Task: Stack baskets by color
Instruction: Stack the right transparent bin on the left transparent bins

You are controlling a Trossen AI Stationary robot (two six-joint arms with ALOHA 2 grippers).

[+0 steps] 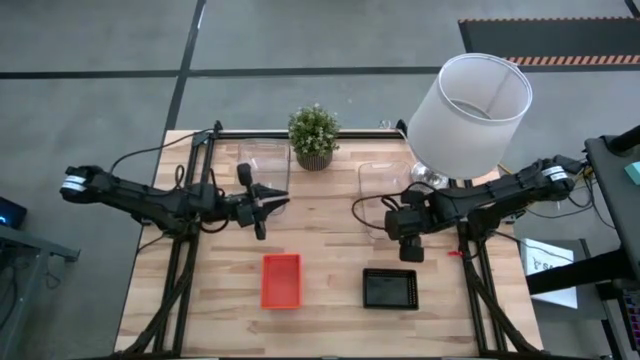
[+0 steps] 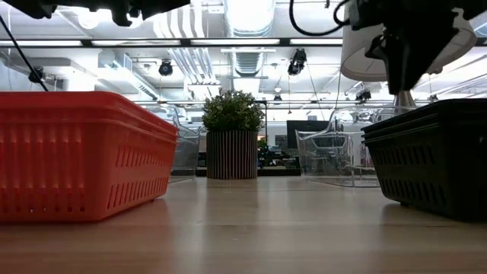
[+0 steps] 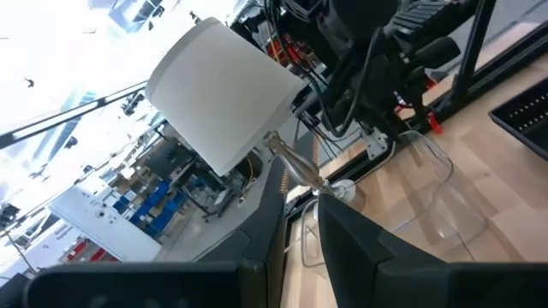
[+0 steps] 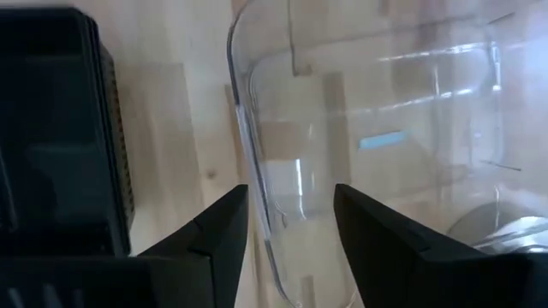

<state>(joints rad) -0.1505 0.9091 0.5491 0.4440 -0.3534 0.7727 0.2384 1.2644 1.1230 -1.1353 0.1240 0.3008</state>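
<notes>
Nearest me on the wooden desk (image 1: 330, 215) sit the small red-orange plastic basket (image 1: 281, 280) and small black perforated basket (image 1: 390, 288). Farther back, my right gripper (image 4: 289, 224) hangs with jaws wide, above the clear transparent basket's (image 4: 368, 128) wall. My left gripper (image 1: 275, 203), jaws narrow, hangs empty near another clear basket.

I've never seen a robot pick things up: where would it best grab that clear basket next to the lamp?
Probably by the thin upright wall of the clear basket, coming down from above. The rim is narrow enough to pass between the jaws, and the right gripper already hangs open above it.
</notes>
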